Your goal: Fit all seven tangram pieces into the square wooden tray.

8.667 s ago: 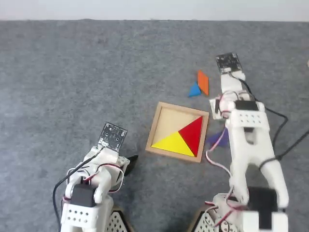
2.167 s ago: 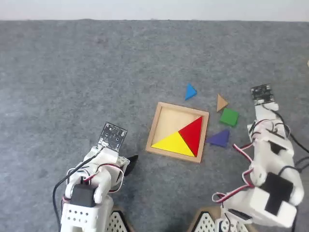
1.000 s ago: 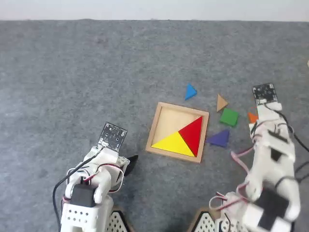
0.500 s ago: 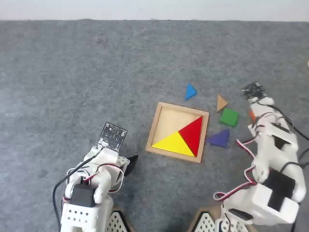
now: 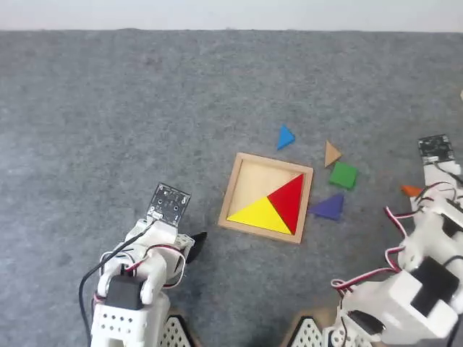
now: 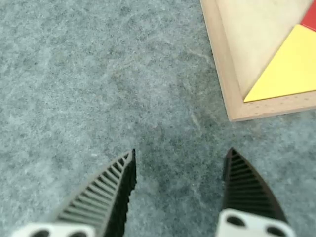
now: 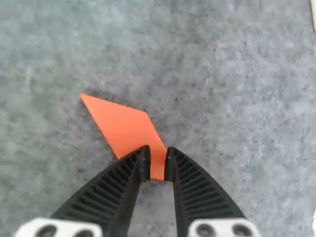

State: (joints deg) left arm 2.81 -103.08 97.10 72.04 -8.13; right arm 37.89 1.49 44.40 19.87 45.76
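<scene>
The right tool (image 7: 157, 165) has carried the orange parallelogram (image 7: 126, 129) from beyond the tray's (image 5: 230, 189) far edge, round to its right. Over the last second the piece has slid still farther out, so it now sits well apart from the tray on the right. It is farther out than any of the other loose pieces.

That looks like a move away from the goal. My guess is that the arm is repositioning the piece, not placing it, so this piece is not yet fitted. The tray holds only the red triangle (image 5: 289, 199) and the yellow triangle (image 5: 259, 214).

The right tool is clenched on one sharp corner of the parallelogram. The piece is level with the surface (image 5: 108, 108); I cannot tell whether it touches. Its long axis runs from the pinched corner to the free sharp tip, which points roughly back toward the tray.

The left tool (image 6: 181, 151) has not moved. It is released and holds nothing, just off the tray's near-left corner.
</scene>
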